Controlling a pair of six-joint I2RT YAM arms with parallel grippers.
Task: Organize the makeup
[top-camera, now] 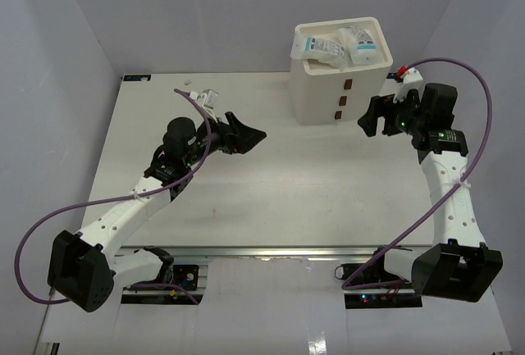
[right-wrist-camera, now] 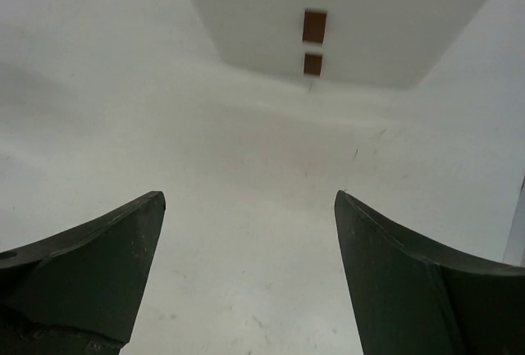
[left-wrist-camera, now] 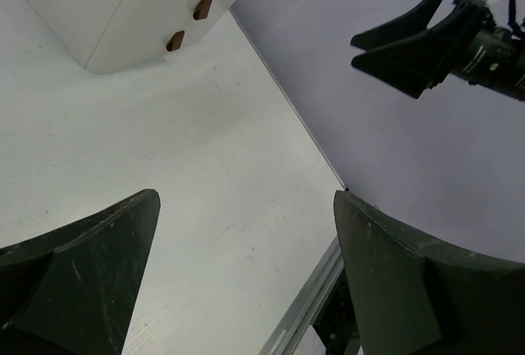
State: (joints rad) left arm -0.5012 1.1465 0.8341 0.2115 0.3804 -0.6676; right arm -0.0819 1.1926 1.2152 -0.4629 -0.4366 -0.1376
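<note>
With left gripper (left-wrist-camera: 246, 201) and right gripper (right-wrist-camera: 250, 199) spread wide and empty, the clear blue-and-white printed packets (top-camera: 340, 43) atop the white three-drawer box (top-camera: 318, 97) look light and slippery, best pinched edgewise.

A robot test booth in a lab; plain pale walls (top-camera: 205, 11) close in beyond the jaws; a white counter (top-camera: 262, 199) lies beneath them; purple cables (top-camera: 447, 61) trail behind.

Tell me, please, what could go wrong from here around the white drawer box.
The packets are piled loosely on top of the white box; a nudge might spill them. The open right claw hangs close to that box and could knock it when it turns.
</note>
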